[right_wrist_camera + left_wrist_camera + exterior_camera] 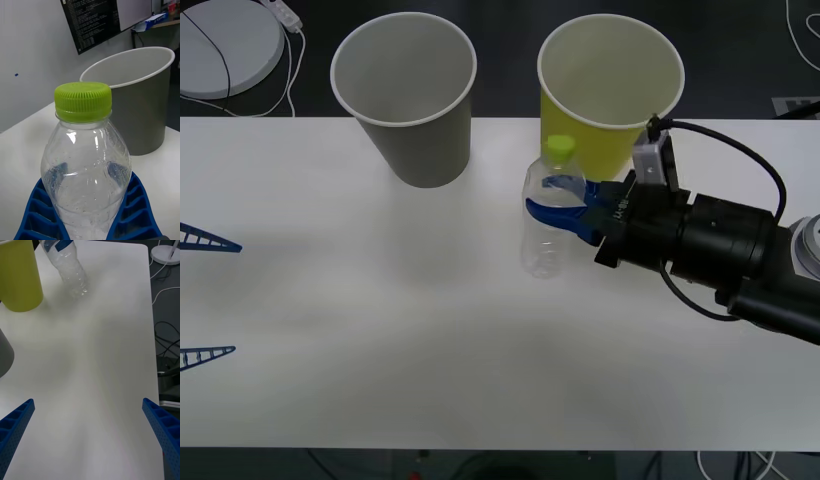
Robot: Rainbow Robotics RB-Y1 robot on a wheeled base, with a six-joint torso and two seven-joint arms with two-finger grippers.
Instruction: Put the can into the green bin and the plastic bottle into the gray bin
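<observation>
gray bin [405, 95] far left, nothing inside | green bin [610, 90] far right, floor hidden | right pincer [563, 205] grasping upright plastic bottle [548, 215] just before green bin | left pincer [208, 297] released, cut off left

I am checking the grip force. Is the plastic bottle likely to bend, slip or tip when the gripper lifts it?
The plastic bottle looks clear, thin and empty, so it is probably light and may dent if squeezed hard. The right gripper holds it high, below the cap, so it will probably hang steady. Its smooth wall might slip, though the ribbed fingers should help.
</observation>
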